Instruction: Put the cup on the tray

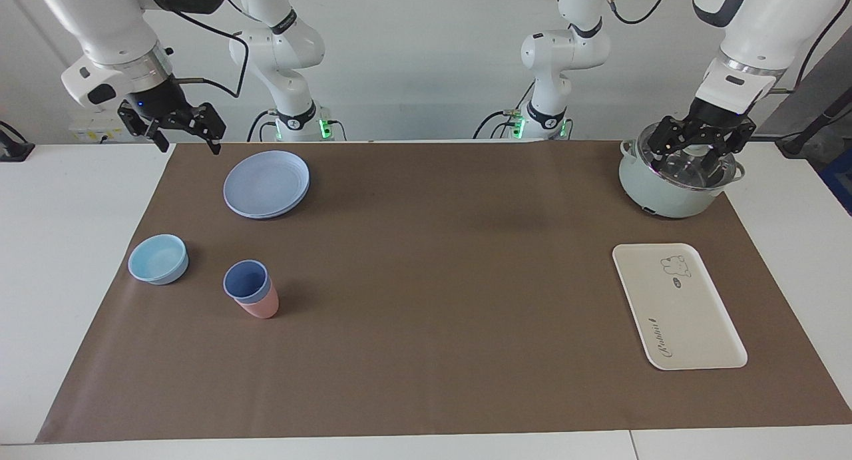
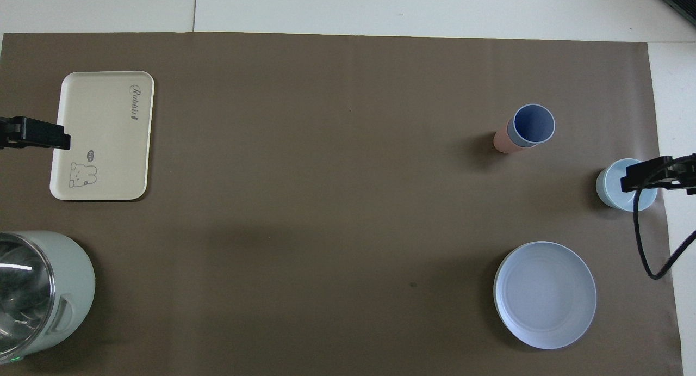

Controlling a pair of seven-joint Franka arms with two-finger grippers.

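Note:
The periwinkle-blue cup (image 1: 245,279) stands upright, nested inside a pink tumbler (image 1: 261,307), toward the right arm's end of the table; it also shows in the overhead view (image 2: 533,123). The cream-white tray (image 1: 679,307) with the bear drawing lies bare toward the left arm's end (image 2: 103,136). My right gripper (image 1: 188,142) hangs open and empty in the air near the light-blue bowl, well apart from the cup. My left gripper (image 1: 692,159) hangs open and empty over the tray's edge.
A round blue plate (image 1: 266,184) lies nearer to the robots than the cup. A light-blue bowl (image 1: 158,259) sits beside the cup at the mat's edge. A pale green pot with a glass lid (image 1: 675,180) stands nearer to the robots than the tray.

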